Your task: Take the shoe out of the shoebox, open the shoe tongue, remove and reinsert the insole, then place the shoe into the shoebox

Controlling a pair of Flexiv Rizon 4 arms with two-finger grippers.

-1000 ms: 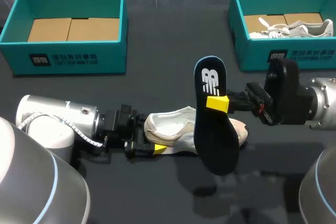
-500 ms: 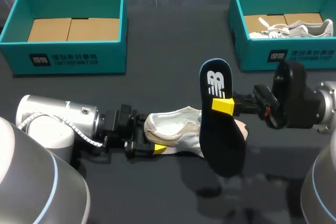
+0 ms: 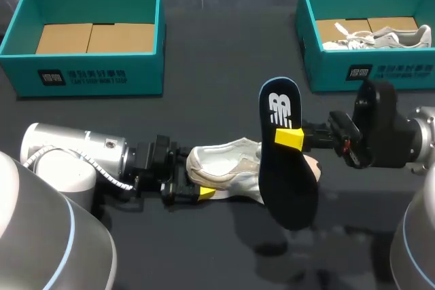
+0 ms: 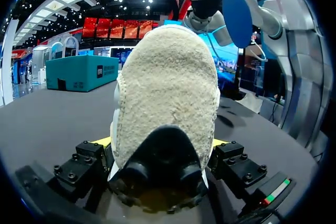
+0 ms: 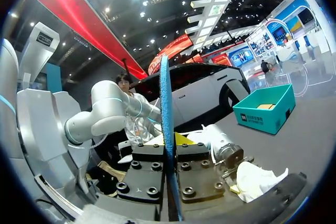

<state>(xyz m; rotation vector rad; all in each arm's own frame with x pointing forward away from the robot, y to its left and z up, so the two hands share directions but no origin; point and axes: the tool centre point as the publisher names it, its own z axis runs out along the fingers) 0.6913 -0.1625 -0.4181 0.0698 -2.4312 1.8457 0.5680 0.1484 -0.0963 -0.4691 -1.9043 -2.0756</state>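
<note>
White low fabric shoe (image 3: pixel 221 168) lies with its heel clamped between the fingers of the left gripper (image 3: pixel 197 185). Over its toe end the right gripper (image 3: pixel 291 136) pinches the black, blue-edged flat insole (image 3: pixel 285 168), whose long axis crosses the shoe's; reinsertion probably needs turning it lengthwise.

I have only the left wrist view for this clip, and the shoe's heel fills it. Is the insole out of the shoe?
Observer: Yes. In the head view the right end effector holds the insole above the shoe, out of its opening.
Reviewer: Is it properly gripped?
Observer: The right wrist view shows it edge-on between both fingers, touching each.
Reviewer: What is in the shoeboxes?
Observer: The left shoebox holds only cardboard. The right shoebox has a second shoe.
</note>
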